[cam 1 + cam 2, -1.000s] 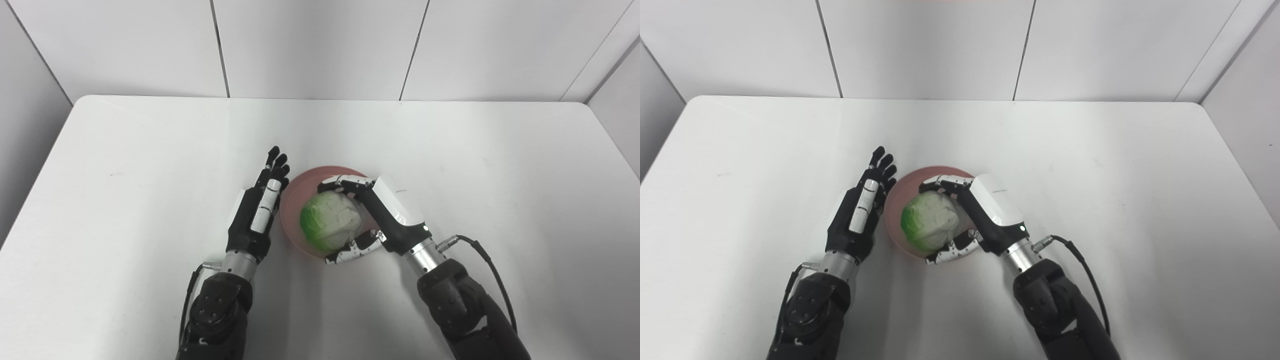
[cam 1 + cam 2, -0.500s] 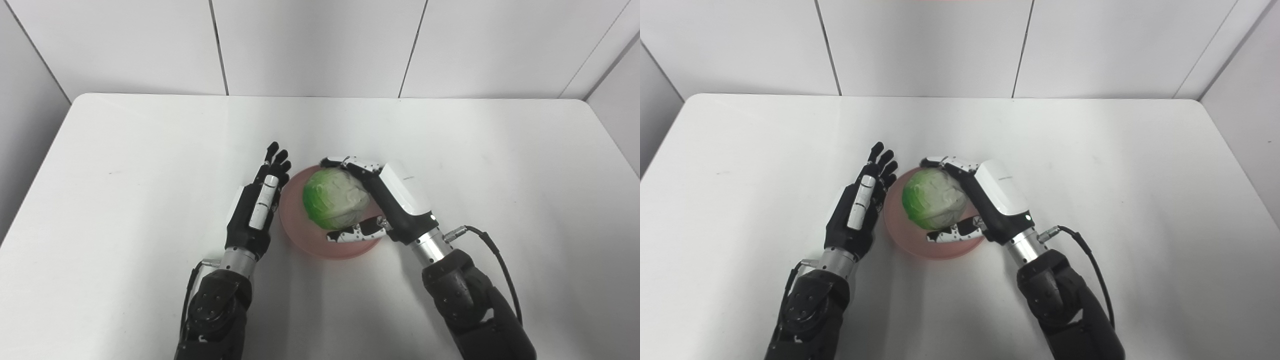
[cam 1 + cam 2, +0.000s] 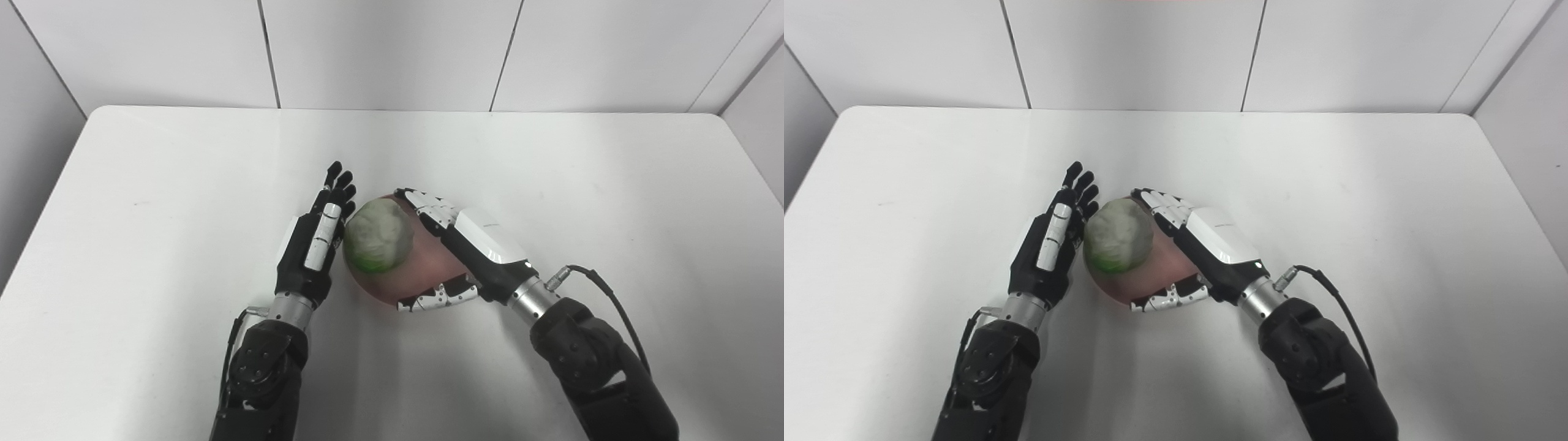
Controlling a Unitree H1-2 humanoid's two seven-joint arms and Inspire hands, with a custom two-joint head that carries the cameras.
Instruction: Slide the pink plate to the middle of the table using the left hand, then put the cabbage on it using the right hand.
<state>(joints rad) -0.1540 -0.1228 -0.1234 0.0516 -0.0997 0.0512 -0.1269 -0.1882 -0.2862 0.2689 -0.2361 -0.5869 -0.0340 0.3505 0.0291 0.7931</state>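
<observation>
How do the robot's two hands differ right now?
The left hand is nearly all black, its fingers straight and together, standing edge-up beside the pink plate. The right hand has a white back and white fingers, spread wide around the plate, apart from the cabbage. Neither holds anything.

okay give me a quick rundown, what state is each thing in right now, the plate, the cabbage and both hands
Plate: on the table, mid-table, between the hands.
Cabbage: on the plate's left part, released, against the left hand.
Left hand: open, fingers straight, edge-on beside the plate.
Right hand: open, fingers spread around the plate, off the cabbage.
</observation>
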